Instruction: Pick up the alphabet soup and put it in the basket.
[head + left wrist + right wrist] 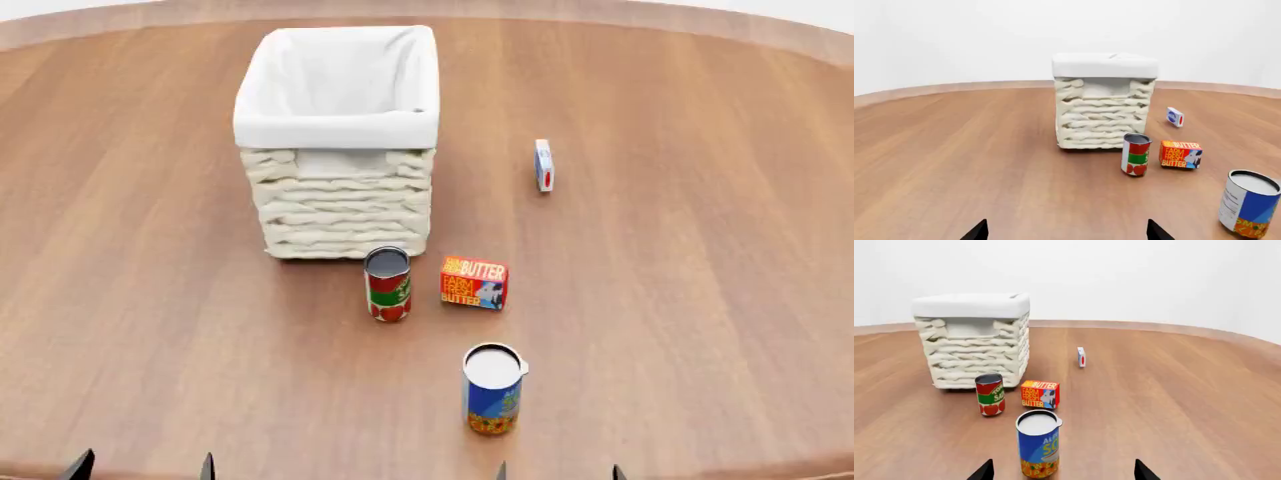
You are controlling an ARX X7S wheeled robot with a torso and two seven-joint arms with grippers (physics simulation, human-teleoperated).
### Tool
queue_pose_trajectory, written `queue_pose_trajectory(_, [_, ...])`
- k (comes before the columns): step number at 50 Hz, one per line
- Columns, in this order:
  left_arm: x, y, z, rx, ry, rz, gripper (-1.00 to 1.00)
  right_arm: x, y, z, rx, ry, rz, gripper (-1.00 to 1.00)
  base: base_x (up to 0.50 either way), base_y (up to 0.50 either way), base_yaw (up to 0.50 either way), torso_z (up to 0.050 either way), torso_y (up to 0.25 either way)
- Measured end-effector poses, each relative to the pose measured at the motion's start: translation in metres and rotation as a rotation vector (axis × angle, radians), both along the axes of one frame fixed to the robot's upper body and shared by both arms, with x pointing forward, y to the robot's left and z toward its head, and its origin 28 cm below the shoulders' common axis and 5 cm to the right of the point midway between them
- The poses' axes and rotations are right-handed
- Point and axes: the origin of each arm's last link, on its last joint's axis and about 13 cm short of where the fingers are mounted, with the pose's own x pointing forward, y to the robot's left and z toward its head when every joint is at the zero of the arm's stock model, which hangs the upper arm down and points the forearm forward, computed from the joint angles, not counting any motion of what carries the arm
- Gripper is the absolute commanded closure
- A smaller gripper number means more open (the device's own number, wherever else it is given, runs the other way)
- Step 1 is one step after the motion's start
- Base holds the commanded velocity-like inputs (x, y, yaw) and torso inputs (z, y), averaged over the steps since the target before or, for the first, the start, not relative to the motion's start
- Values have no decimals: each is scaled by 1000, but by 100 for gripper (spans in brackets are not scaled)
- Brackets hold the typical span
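Observation:
The alphabet soup can [491,390], blue label with a yellow-orange picture at its lower end and a silvery lid, stands upright on the wooden table near its front edge. It also shows in the right wrist view [1038,444] and in the left wrist view [1248,203]. The cream wicker basket [344,200] with white lining stands behind it, also in the left wrist view [1102,120] and the right wrist view [974,347]. My right gripper [1062,474] is open and empty, just short of the soup can. My left gripper [1066,234] is open and empty, well left of the can.
A red-and-green can [387,284] and a butter box [474,282] stand between the soup can and the basket. A small blue-and-white box [543,165] lies at the basket's right. The table edge [747,472] is close to both grippers.

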Motion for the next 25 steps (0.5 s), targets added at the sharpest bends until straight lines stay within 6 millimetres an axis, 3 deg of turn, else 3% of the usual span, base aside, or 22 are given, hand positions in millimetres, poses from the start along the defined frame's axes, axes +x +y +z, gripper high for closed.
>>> queue_pose_trajectory(3, [1,-2,0,-7,-5,-9,-100,0,-1,-1,5,-3,1,-100,0,0,0,0,0])
queue_pose_trajectory(9, [-2,1,14,3,-35,11,-100,-1,1,17,-4,-51,4,-100,0,0,0,0,0])
queue_pose_trajectory(25, [-31,7,83,24,-237,74,-100,-18,6,85,-20,-238,10,-100,0,0,0,0,0])
